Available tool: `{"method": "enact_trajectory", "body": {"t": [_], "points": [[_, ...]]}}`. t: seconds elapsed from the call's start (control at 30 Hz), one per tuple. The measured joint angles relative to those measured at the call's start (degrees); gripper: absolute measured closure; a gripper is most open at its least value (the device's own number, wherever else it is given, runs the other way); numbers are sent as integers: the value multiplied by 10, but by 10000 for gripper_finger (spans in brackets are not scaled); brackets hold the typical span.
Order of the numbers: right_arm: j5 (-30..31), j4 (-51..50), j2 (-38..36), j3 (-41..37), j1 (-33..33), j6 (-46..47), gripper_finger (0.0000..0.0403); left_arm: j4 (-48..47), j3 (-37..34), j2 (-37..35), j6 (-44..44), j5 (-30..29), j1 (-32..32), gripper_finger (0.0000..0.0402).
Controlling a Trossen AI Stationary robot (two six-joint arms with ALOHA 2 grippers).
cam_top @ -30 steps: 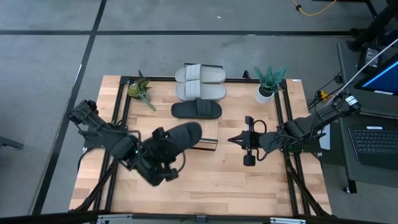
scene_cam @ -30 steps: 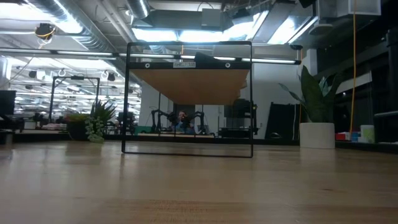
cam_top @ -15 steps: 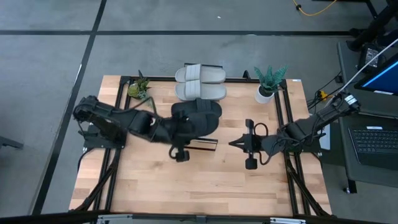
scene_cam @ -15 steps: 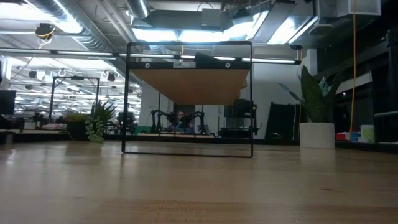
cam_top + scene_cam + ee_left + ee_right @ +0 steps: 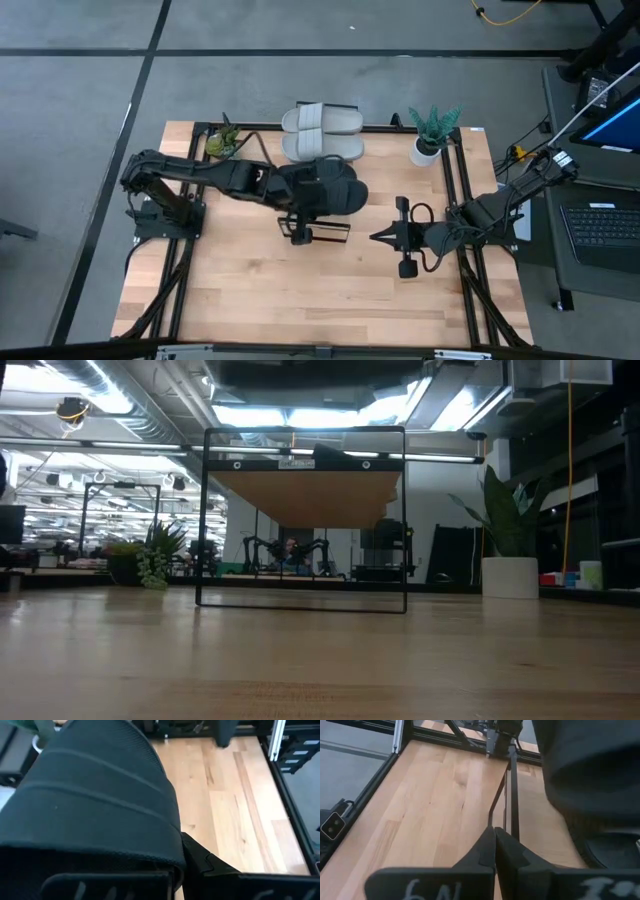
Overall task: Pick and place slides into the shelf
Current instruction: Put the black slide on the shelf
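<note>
In the high view my left gripper [image 5: 318, 203] reaches from the table's left over the middle of the shelf [image 5: 330, 232] and is shut on a black slide [image 5: 332, 187]. That slide's ribbed strap [image 5: 95, 785] fills the left half of the left wrist view. Two light grey slides [image 5: 322, 120] [image 5: 322, 147] lie side by side, soles down, on the shelf's far end. The second black slide is partly hidden under the held one and the arm. The shelf [image 5: 300, 495] shows end-on in the low view. My right gripper [image 5: 385, 237] hovers shut to the shelf's right. My left gripper holds the black slide pinched between its fingers, coming level from the table's left. One finger [image 5: 202, 862] lies against the slide's side [image 5: 172, 855]; the slide itself hides the other. The slide is lifted clear above the shelf top, strap up.
Two potted plants stand at the far corners, one left [image 5: 226, 143] and one right [image 5: 430, 135]. Dark frame rails [image 5: 455, 190] run along the table's sides. Bare wood [image 5: 300, 290] lies toward the near edge. My right arm [image 5: 480, 210] reaches in from the right.
My left gripper has carried the black slide from the near-left part of the table toward the far right, and has turned, so the slide now hangs over the shelf's middle. My right gripper has drifted slightly toward the near edge.
</note>
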Motion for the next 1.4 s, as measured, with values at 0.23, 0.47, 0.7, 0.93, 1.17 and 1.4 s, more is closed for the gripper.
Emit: {"method": "enact_trajectory", "body": {"t": [0.23,0.47,0.7,0.93,1.17,1.4], "points": [[0,0,0,0,0,0,400,24,-40,0,0,95,42,401],[0,0,0,0,0,1,400,63,-81,0,-1,163,74,401],[0,0,0,0,0,0,400,90,-118,0,-47,202,88,401],[0,0,0,0,0,0,400,96,-118,0,-62,217,96,400],[0,0,0,0,0,0,400,98,-118,0,-84,217,107,397],[-1,0,0,0,0,0,400,98,-118,0,-108,221,110,397]]}}
